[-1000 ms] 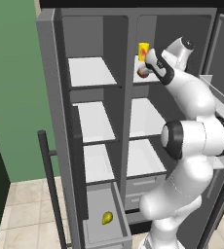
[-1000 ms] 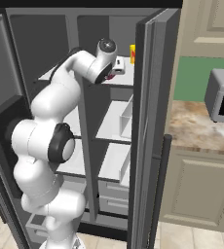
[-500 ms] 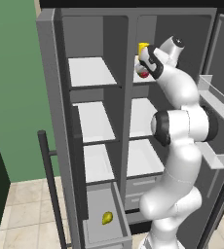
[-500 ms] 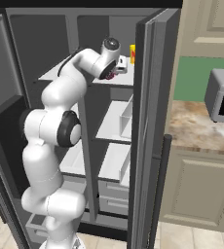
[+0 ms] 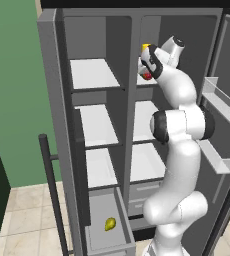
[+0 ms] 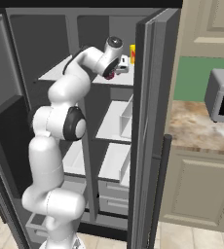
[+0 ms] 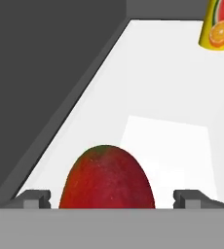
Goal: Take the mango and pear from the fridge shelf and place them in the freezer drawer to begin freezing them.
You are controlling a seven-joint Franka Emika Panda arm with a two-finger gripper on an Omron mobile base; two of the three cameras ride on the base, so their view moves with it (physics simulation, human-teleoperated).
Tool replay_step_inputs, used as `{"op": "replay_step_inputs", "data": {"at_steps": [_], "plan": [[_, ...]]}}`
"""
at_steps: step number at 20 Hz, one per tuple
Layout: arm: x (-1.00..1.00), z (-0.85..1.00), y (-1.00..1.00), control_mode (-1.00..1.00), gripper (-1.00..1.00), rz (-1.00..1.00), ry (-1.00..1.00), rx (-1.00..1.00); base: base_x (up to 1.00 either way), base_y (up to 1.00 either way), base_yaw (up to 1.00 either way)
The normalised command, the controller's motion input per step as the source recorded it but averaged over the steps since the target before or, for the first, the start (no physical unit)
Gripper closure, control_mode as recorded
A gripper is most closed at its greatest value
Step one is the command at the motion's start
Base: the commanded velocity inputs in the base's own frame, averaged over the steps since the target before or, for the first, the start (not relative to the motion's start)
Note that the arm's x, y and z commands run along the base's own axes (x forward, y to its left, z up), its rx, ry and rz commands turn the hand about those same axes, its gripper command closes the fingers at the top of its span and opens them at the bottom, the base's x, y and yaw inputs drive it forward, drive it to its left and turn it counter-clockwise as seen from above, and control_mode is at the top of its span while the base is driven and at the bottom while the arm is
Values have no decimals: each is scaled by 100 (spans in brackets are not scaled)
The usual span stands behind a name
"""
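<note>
A: Mango posn?
B: On top fridge shelf, right compartment. Stands w/ long axis up in hand view, green patch at its top; lower end hidden by gripper body.
A: Your claw?
B: Open, one fingertip each side of mango, not touching.
A: Counts?
B: 1 mango, 1 pear, 1 yellow carton, partly cropped. Pear lies in open freezer drawer, bottom left; too small to tell its axis.
</note>
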Motion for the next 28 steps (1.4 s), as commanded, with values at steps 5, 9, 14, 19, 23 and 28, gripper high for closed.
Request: {"op": "replay_step_inputs", "data": {"at_steps": [5,9,14,19,23,28], "plan": [[2,-22,11,-100,-100,0,4,-2,0,0,0],[6,-35,30,-100,-100,0,6,-4,0,0,0],[8,-27,40,-100,100,0,1,-2,0,0,0],[-3,-5,11,-100,100,0,-6,0,0,0,0],[-67,0,0,-100,100,0,-27,0,0,0,0],[-100,0,0,-100,100,-1,-15,0,0,0,0]]}}
